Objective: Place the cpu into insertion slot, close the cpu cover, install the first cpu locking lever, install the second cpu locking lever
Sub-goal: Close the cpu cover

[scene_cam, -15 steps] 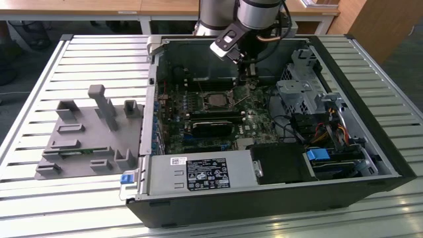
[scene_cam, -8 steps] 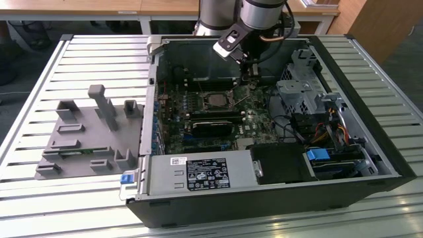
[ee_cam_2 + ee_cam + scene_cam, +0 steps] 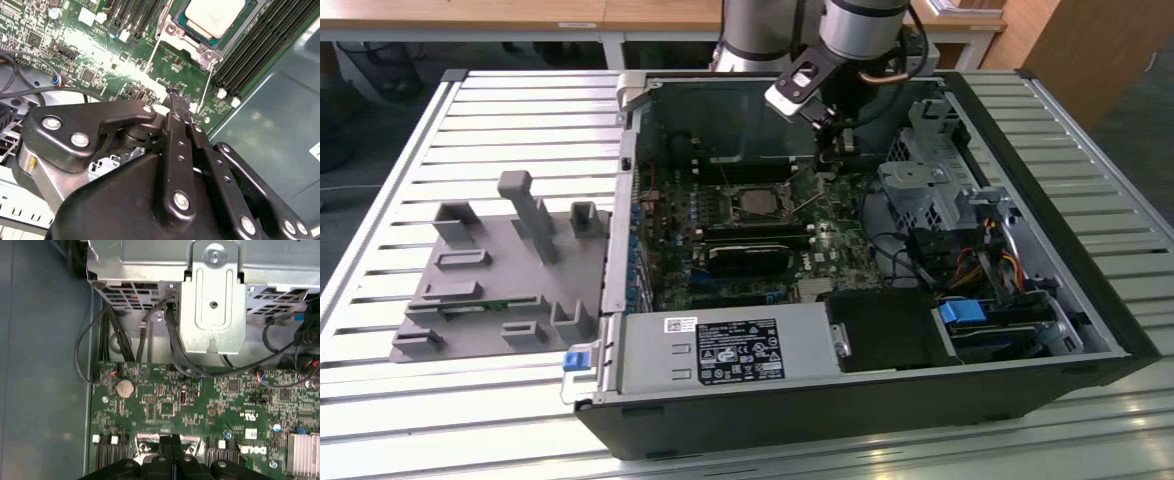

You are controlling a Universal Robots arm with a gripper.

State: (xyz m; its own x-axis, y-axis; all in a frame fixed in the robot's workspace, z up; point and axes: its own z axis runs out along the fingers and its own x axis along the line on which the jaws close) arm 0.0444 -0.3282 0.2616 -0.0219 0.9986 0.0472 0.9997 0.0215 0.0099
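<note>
Lever work looks to be the step in hand. The small pale silver-grey square cpu point(image 3: 217, 15) sits in the silver-rimmed square insertion slot point(image 3: 754, 205), and the thin silver metal cpu cover point(image 3: 207, 54) lies framed around it. The thin steel wire locking levers point(image 3: 206, 85) beside it appear unlatched. The black two-fingered hand point(image 3: 173, 95) hovers just to the exterior view's right of the slot, fingers pressed together, gripping nothing I can see. Seating a lever, I judge, calls for pushing its free end down and sideways under its catch.
</note>
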